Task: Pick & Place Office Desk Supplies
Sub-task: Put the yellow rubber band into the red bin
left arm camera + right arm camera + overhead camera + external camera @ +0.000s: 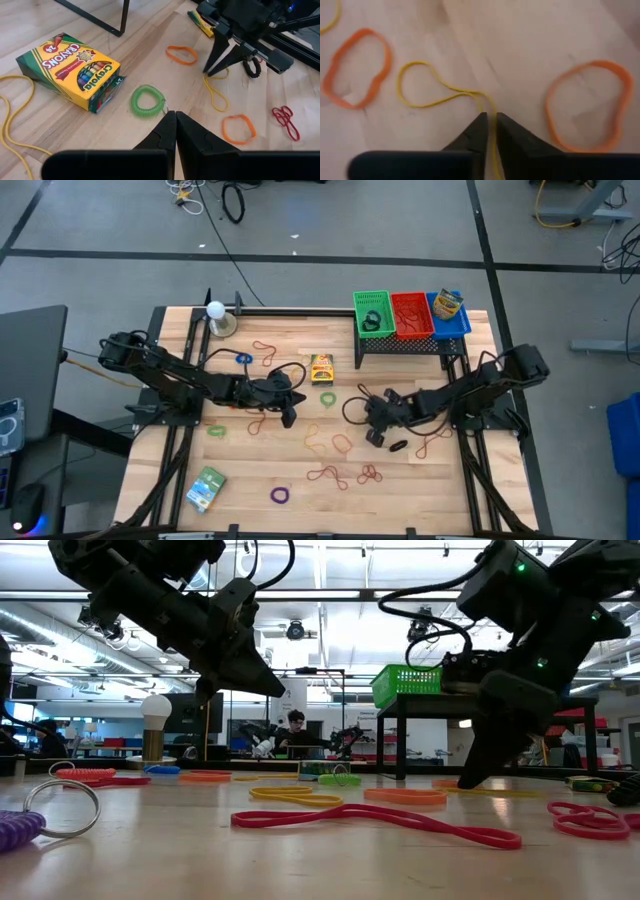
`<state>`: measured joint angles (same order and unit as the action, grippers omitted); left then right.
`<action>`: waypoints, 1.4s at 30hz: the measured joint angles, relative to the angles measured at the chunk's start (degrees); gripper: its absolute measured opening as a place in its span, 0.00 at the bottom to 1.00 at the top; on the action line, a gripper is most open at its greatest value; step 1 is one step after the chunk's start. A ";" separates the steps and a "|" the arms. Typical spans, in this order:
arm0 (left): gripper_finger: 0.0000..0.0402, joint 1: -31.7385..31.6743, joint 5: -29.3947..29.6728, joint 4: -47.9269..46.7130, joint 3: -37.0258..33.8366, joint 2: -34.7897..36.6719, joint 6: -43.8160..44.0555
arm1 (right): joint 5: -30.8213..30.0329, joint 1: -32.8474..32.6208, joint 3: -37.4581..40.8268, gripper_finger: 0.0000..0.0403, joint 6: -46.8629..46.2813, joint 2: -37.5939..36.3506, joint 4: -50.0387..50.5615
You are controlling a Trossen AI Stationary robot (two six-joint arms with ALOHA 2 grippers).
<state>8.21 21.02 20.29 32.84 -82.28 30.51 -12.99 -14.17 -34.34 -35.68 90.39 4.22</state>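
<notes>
My right gripper [490, 122] stands tips-down on the wood right of the table's middle [375, 432], shut on a thin yellow rubber band [427, 85]. Orange bands [355, 67] lie on either side of it. My left gripper [175, 117] is shut on nothing and hovers above the table left of the middle [290, 415]. It is just short of a green coil ring [147, 100] and near the yellow crayon box [70, 67], which lies flat. My right gripper pinches the yellow rubber band between its two fingertips, where the band's two strands run close together [487, 102]. The fingers come steeply from above, slanting in from the table's right. The band lies slack on the table, its loop end [415, 82] flat on the wood.
Green, red and blue baskets on a black stand [410, 315] are at the far right. A white ball on a metal base [216, 315] is at the far left. A green-blue packet [206, 488], a purple ring [280, 495] and red bands [330, 475] lie near the front.
</notes>
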 joint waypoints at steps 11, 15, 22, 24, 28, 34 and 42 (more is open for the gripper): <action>0.03 0.00 1.05 0.35 0.00 0.00 -0.38 | 7.63 -0.48 -8.14 0.02 7.72 -2.04 4.60; 0.03 0.02 1.03 0.40 -0.02 0.00 -0.12 | 6.51 -0.86 -11.34 0.01 9.33 -4.82 9.51; 0.03 0.04 1.34 0.43 -0.02 0.00 -0.12 | 3.20 -1.18 -18.59 0.01 11.62 -10.68 17.87; 0.03 0.04 1.46 0.43 -0.04 0.00 -0.23 | 1.90 -1.18 -21.27 0.01 12.70 -12.23 20.09; 0.03 0.04 1.59 0.47 -0.04 0.00 -0.35 | -2.42 -1.14 -27.53 0.00 15.35 -14.65 25.88; 0.03 0.04 2.98 0.53 -0.04 0.00 -1.26 | -7.47 -0.05 -38.19 0.00 18.95 -15.58 35.09; 0.03 0.04 3.39 0.90 -0.04 0.02 -1.63 | -10.28 2.01 -47.16 0.00 19.40 -15.65 41.78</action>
<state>8.25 24.40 21.19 32.80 -82.27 28.88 -23.27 -12.16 -81.50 -16.28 74.74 46.00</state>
